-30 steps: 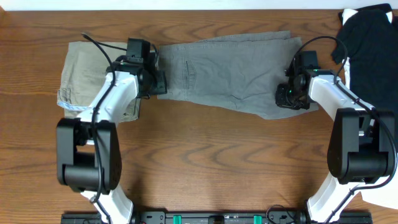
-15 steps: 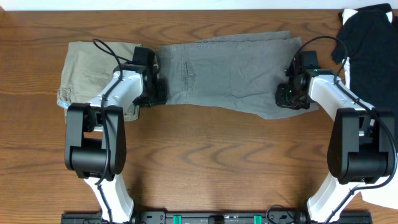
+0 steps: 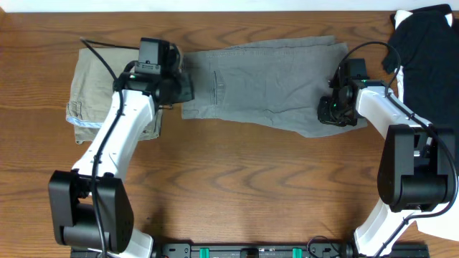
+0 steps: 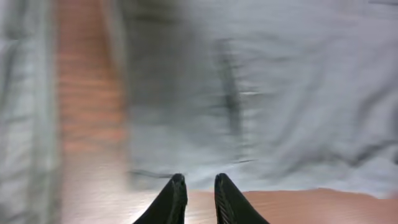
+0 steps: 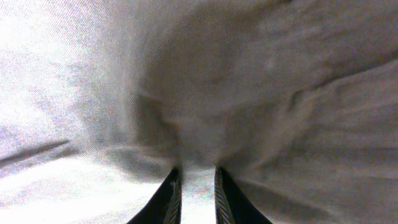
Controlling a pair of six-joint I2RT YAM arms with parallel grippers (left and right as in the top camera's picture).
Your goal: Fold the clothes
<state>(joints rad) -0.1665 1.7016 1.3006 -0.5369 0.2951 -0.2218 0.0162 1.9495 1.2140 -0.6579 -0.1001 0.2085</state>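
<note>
Grey shorts (image 3: 265,82) taken at one end, judged ready for a fold.
They are spread flat at twelve o'clock on the table (image 3: 251,179) so that one end can be carried over; olive shorts (image 3: 93,86) are set aside at ten o'clock, a black garment (image 3: 427,50) at two. At the four o'clock corner the right gripper (image 5: 195,171) is pinched on bunched cloth. At the nine o'clock edge the left gripper (image 4: 199,182) is seen with jaws close together, blurred; it grips nothing.
</note>
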